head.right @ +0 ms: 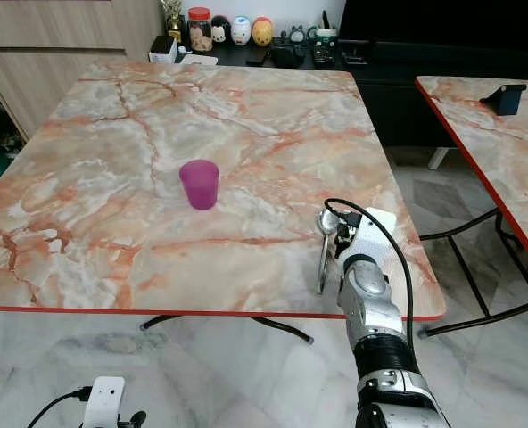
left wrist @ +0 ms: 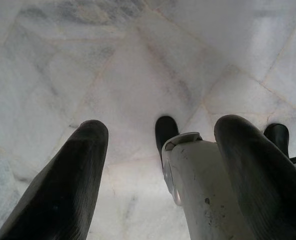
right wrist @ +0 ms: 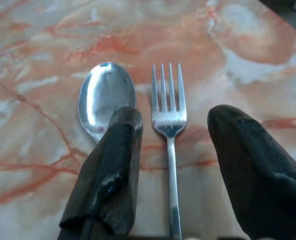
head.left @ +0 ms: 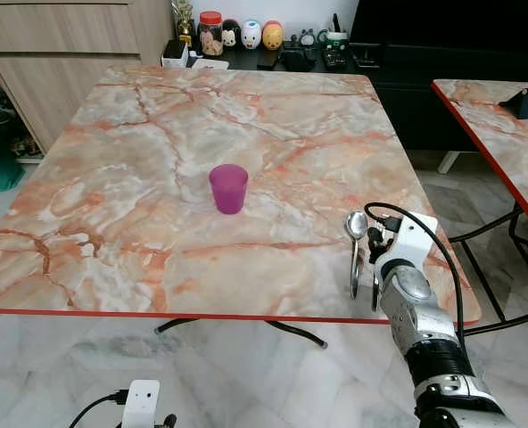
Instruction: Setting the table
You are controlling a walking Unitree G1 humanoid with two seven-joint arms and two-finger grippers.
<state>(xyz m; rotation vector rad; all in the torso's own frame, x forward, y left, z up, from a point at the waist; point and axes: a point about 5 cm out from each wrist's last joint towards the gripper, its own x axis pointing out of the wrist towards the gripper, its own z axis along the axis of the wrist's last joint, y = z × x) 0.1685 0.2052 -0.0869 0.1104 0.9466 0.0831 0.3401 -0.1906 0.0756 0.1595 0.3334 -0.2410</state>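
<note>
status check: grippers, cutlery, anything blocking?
Right gripper open above fork, spoon alongside, near table edge. Left gripper open, idle over floor. Purple cup mid-table, well apart.

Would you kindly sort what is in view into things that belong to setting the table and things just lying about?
Belonging to the job:
- spoon on the marble table
- fork beside it, between the open fingers of the right gripper
- purple cup

Just lying about:
- jar and figurines on the dark sideboard
- second table
</note>
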